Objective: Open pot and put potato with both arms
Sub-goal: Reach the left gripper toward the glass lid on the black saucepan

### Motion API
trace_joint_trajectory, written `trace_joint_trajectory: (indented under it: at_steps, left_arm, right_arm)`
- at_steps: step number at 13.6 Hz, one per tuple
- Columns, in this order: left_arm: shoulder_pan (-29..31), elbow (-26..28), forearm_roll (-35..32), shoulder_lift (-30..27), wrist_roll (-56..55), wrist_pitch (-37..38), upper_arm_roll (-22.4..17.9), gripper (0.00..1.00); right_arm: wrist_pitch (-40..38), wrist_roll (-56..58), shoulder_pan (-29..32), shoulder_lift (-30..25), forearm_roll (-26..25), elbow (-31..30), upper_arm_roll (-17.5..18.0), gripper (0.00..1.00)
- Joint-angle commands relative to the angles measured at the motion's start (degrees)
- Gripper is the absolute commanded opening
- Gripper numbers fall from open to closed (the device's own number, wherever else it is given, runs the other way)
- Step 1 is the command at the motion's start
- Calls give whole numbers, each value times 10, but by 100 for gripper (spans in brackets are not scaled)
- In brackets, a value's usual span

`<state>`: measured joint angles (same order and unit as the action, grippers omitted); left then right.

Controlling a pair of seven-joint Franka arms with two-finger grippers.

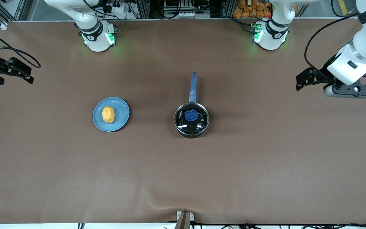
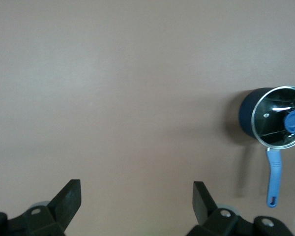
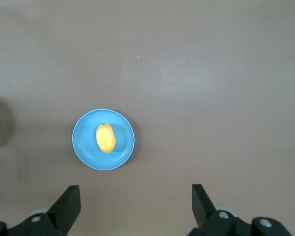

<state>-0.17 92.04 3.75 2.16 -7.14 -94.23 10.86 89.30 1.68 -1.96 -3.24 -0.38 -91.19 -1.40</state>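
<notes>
My jaws are wide open and hold nothing: left gripper [image 2: 136, 201] is moving high over the table, and right gripper [image 3: 135, 204] waits high at the table's end. The pot [image 1: 191, 120] has its lid [image 1: 191, 115] on. The potato [image 1: 108, 114] lies on the plate [image 1: 121, 109]. Nothing is done yet.

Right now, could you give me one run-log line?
pot: lid on | potato: on plate | left gripper: open | right gripper: open
</notes>
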Motion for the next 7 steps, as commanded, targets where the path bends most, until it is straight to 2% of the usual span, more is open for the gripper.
trace_joint_trajectory:
  at_steps: [1,5,7]
  left_arm:
    - [-13,-26,7,52,-67,-10,29,100]
    - [-112,-138,-7,184,-266,-37,35,100]
    - [-161,-147,-11,218,-358,-93,29,100]
  right_arm:
    - [-4,-8,-3,-6,-7,1,0,100]
    - [-3,-7,-3,-6,-7,-1,0,100]
    - [-3,-7,-3,-6,-7,-2,-1,100]
